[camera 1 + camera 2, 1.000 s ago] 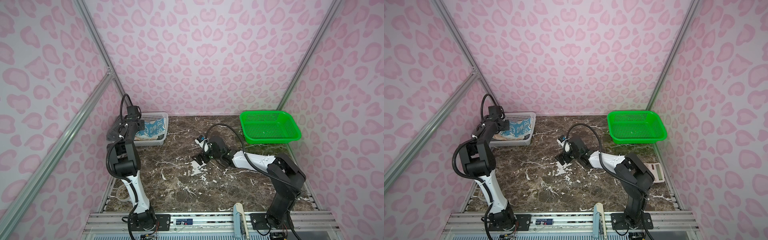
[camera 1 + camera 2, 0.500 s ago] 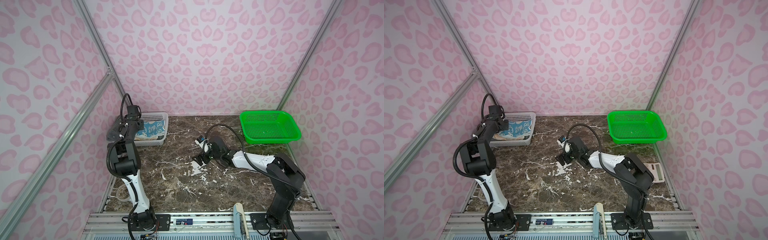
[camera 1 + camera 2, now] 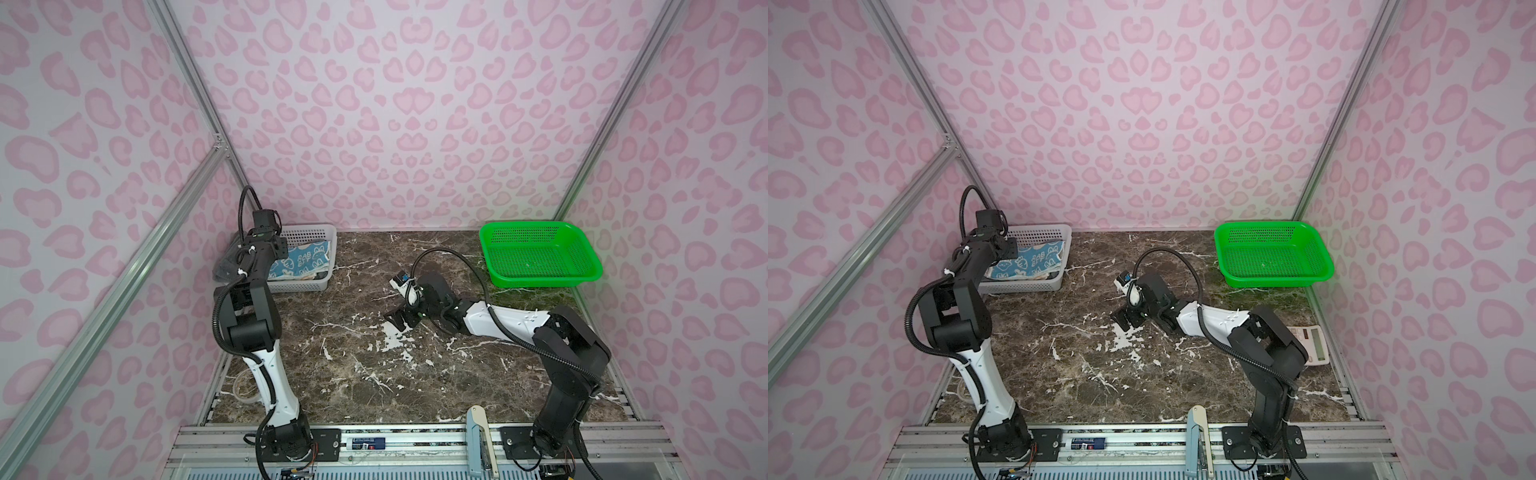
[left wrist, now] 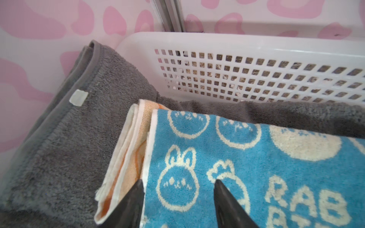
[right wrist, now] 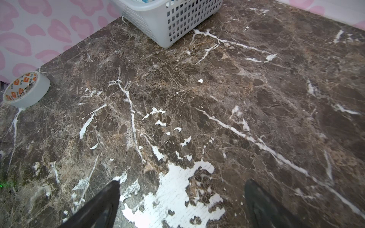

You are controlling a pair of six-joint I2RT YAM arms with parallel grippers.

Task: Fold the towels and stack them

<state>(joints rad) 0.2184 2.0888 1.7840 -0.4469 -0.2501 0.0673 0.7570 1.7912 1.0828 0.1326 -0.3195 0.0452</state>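
Across both top views, table (image 3: 374,374) lies open between white basket (image 3: 307,227), far left, and green basket (image 3: 544,280), far right; the left gripper (image 3: 281,250) hangs over the blue towel (image 3: 305,259) there, tips too small to read; the right gripper (image 3: 399,321) sits low mid-table. A top view adds a calculator (image 3: 1312,345), partly hidden by the right arm. Left wrist: jaws spread over the blue towel's edge, stacked on orange towel (image 4: 136,150) and grey towel (image 4: 59,148), the grey spilling past the basket corner. Right wrist: jaws wide apart over table, tape roll (image 5: 25,88) by the wall.
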